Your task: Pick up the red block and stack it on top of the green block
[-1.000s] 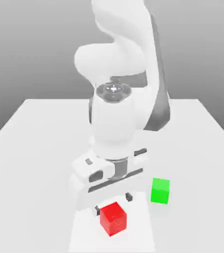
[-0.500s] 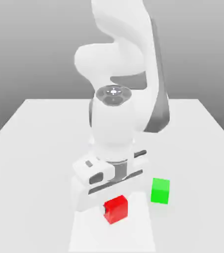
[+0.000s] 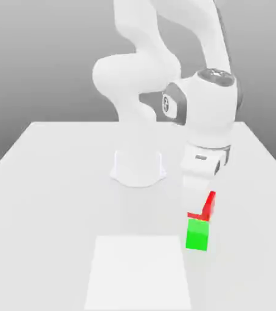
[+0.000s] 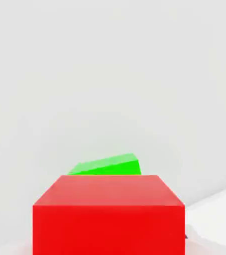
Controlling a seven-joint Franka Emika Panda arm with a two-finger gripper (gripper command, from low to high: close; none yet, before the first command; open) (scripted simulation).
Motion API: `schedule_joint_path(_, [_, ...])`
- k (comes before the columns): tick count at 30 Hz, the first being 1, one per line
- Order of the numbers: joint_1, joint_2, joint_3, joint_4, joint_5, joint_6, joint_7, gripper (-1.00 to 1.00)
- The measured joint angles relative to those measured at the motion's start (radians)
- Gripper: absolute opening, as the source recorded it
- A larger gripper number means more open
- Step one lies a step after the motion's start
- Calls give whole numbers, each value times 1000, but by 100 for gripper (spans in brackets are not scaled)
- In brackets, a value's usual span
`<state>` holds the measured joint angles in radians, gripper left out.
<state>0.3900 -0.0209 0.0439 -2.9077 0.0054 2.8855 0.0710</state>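
Clamped on the red block (image 3: 206,208), the gripper (image 3: 202,203) hangs just above the green block (image 3: 197,234) at the exterior view's near right; square the faces, lower gently, then release.

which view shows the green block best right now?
Exterior view: the green block shows two full faces on the table, with the red block just above it. In the hand view the red block hides most of it, leaving a green sliver.
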Motion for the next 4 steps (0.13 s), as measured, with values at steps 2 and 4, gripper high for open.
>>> schedule_joint_path(2, [-7,32,4,1,-6,31,4,100])
schedule_joint_path(4, [-9,32,4,1,-6,31,4,100])
